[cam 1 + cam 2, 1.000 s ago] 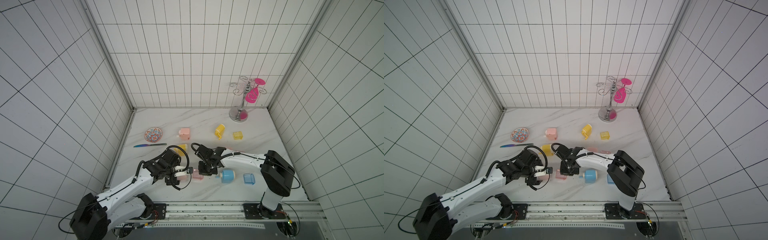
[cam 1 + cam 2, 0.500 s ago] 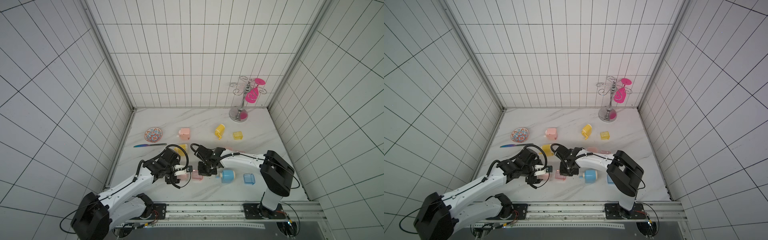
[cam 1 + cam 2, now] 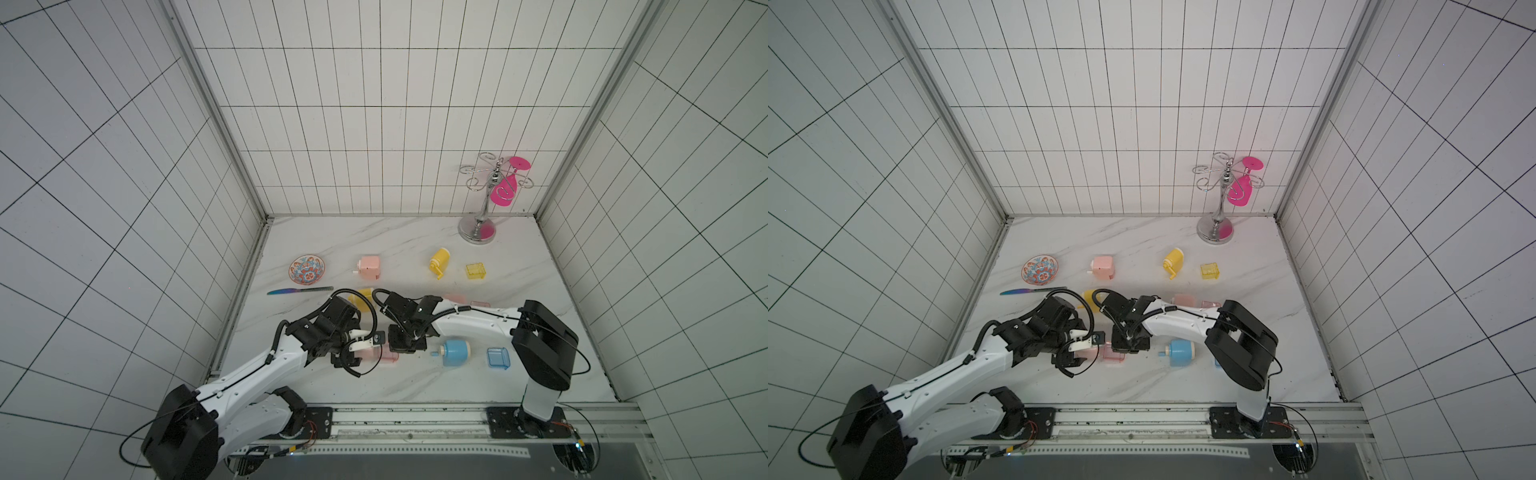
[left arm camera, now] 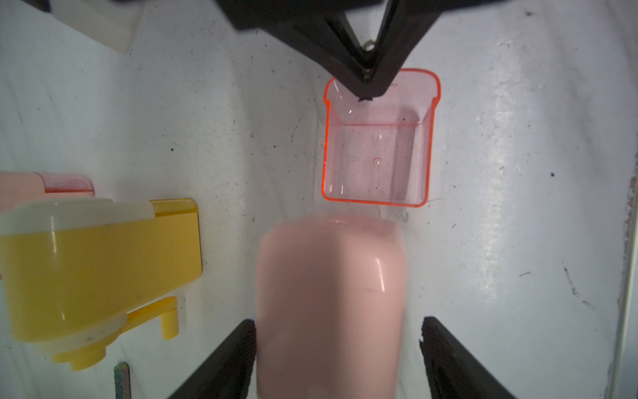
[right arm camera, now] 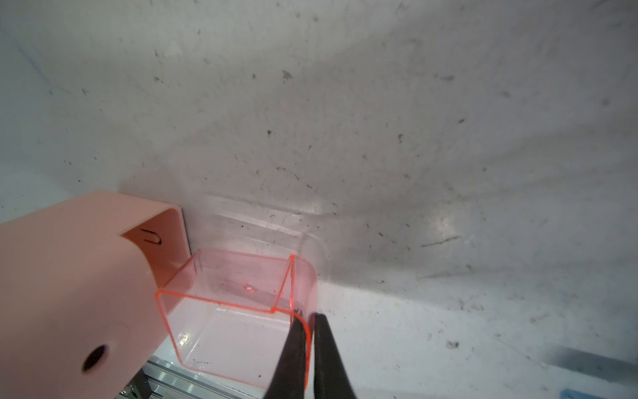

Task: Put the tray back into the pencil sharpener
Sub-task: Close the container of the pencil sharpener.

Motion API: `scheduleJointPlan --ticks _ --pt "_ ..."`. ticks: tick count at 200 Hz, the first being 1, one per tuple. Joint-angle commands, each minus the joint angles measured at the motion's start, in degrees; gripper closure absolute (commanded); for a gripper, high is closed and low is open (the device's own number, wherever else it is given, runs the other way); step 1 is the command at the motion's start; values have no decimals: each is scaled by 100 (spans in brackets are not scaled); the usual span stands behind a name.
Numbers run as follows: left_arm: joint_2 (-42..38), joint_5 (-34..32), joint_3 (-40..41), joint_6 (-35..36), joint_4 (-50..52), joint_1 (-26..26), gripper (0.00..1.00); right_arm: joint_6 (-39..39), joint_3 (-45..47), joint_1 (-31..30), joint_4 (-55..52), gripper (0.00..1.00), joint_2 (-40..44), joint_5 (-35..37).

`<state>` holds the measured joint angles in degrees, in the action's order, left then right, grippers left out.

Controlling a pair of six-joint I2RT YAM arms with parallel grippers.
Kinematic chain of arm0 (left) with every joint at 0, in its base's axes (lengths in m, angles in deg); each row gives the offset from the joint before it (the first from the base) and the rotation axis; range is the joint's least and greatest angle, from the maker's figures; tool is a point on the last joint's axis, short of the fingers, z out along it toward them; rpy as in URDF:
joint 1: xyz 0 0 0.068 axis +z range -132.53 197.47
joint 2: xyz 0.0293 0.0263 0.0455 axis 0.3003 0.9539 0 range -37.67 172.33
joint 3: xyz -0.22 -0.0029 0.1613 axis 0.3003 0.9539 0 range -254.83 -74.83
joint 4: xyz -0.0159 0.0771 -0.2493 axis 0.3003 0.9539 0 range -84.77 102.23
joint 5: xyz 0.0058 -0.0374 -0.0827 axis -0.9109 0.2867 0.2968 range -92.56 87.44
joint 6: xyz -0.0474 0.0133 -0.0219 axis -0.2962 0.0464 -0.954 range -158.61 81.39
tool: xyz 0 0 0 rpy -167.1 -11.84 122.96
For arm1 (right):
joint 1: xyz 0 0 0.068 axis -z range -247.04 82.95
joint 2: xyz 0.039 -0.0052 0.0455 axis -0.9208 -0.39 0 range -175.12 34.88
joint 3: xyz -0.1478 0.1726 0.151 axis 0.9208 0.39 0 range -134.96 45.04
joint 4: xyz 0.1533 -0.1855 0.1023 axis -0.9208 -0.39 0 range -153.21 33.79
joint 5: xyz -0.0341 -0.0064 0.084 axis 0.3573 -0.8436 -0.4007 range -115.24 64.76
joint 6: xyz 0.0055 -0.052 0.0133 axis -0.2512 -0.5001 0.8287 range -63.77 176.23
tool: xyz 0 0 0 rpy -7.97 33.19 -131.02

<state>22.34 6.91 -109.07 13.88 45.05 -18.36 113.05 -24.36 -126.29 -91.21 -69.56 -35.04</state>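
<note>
Closest to the front rail (image 3: 415, 417), on the marble bench (image 3: 415, 382), the left end effector (image 4: 338, 323) stands open around the pink pencil sharpener (image 4: 331, 276). One finger (image 4: 228, 359) touches its flank and the other stands a little apart from it. The clear pink tray (image 4: 376, 162) lies at the sharpener's open mouth, on the side toward the right arm. It rests flat on the bench with its open side up, just beside the mouth and not inside it. The right end effector (image 5: 309, 317) is closed on the tray's taller end wall, pinching it between its tips. Farther to the robot's right lie a blue sharpener (image 3: 455, 352) and a blue tray (image 3: 498, 358), apart from each other. Behind the arms a yellow sharpener (image 3: 361, 301) shows partly past the cables. Beyond it lie a knife (image 3: 299, 290), a patterned plate (image 3: 307, 270), another pink sharpener (image 3: 369, 267), a second yellow sharpener (image 3: 439, 262) and a yellow tray (image 3: 476, 271). By the far wall stands a wire rack (image 3: 482, 216) with a pink glass (image 3: 505, 189) hanging from it.
</note>
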Motion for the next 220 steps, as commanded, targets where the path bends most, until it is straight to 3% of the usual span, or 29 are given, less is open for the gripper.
scheduleJointPlan --ticks 1,220 --pt "-103 142 76 57 -139 15 22 150 -274 -50 -346 91 -118 147" --pt "-182 145 97 56 -200 15 23 34 -829 -127 -848 88 -401 230"
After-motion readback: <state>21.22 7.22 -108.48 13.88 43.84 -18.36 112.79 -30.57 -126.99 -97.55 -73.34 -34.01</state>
